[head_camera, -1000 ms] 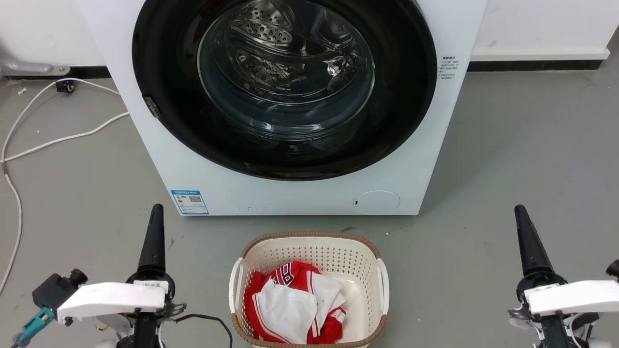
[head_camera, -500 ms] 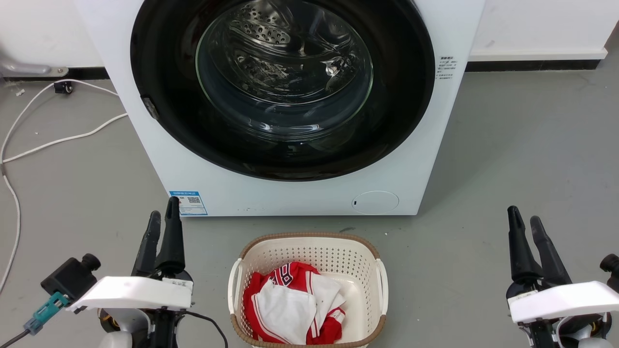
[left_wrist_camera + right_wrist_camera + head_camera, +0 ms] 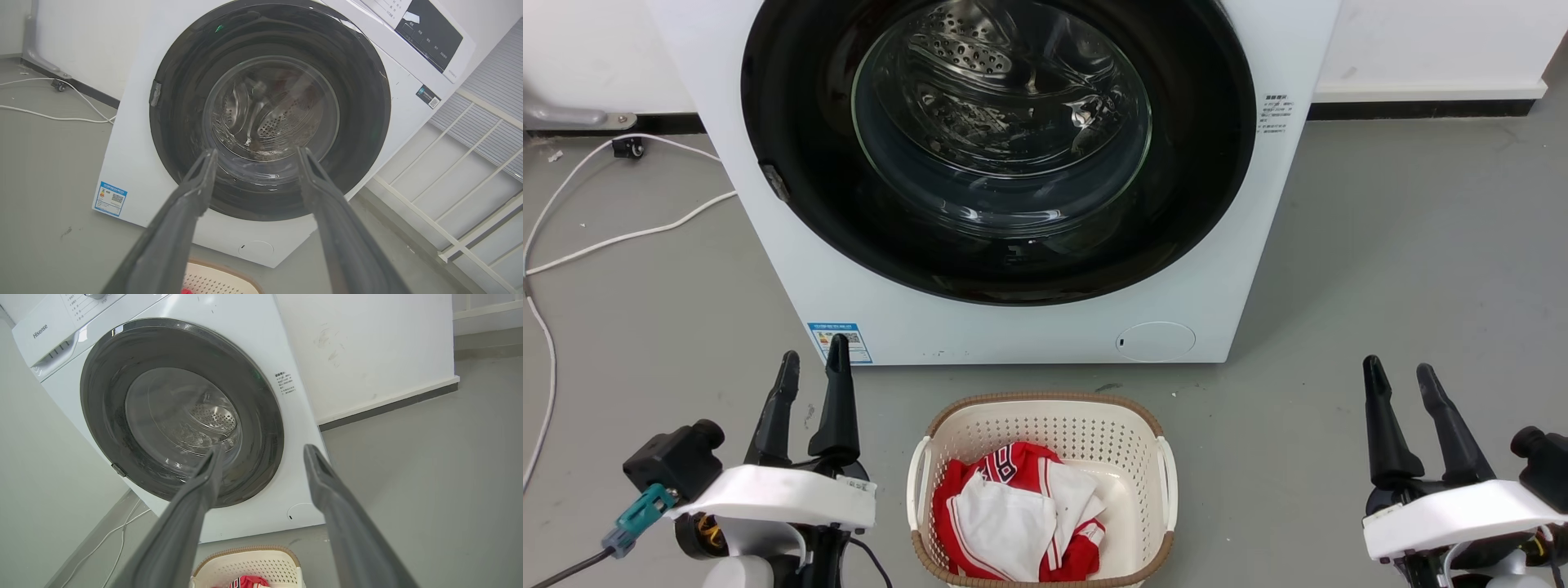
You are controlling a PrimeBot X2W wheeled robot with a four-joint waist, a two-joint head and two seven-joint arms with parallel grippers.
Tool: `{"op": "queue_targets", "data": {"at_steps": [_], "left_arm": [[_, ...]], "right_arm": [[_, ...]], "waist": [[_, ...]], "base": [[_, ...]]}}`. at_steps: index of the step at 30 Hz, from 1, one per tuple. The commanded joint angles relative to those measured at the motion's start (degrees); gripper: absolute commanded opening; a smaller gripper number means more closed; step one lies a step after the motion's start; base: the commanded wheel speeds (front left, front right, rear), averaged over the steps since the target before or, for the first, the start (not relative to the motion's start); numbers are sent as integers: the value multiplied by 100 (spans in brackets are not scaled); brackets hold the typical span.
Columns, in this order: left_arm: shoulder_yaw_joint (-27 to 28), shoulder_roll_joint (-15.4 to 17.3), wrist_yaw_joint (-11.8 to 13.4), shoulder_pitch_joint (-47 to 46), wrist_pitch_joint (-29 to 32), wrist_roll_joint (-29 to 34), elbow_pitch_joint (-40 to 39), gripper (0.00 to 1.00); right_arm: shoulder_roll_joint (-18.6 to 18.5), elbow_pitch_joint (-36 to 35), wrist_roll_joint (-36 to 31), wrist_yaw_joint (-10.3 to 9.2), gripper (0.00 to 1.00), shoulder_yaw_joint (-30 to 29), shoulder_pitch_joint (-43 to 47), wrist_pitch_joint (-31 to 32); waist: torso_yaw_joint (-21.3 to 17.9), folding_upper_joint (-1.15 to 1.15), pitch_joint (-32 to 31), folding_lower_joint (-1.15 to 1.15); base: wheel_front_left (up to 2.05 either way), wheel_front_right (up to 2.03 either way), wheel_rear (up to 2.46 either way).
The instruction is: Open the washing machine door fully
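The washing machine door (image 3: 792, 147) is a wide glossy black disc with a clear domed glass centre, lying flat against the white washer front; it also shows in the left wrist view (image 3: 179, 102) and the right wrist view (image 3: 102, 388). A small grey catch (image 3: 775, 182) sits on its left rim. My left gripper (image 3: 813, 359) stands open at the lower left, well short of the washer. At the lower right my right gripper (image 3: 1398, 367) is open too, with nothing between its fingers.
A cream laundry basket (image 3: 1045, 412) holding red and white clothes sits on the grey floor just in front of the washer, between my arms. White cables (image 3: 613, 237) trail over the floor at the left. A small round white flap (image 3: 1156, 341) sits at the washer's lower right.
Both grippers have stayed open, the gaps between their fingers coming into view. Both arms have turned noticeably, and the left one has shifted a little to the right.
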Motion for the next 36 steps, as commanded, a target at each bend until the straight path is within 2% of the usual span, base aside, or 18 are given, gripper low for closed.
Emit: {"op": "queue_targets", "data": {"at_steps": [1, 18, 36], "left_arm": [[-18, 32, 25, -63, -64, 230, -56, 100], [-194, 139, 227, -31, -308, 1429, -92, 100], [-383, 232, 468, 94, -537, 2407, -100, 100]], "right_arm": [[9, -116, -225, 0, 100, 17, 10, 4], [19, -242, -1472, 0, 100, 110, 69, 64], [28, -305, -2397, -1, 100, 94, 200, 37]], "waist": [[0, 0, 0, 0], [-4, 0, 7, 0], [-1, 0, 12, 0]], "base": [[0, 0, 0], [0, 0, 0], [0, 0, 0]]}}
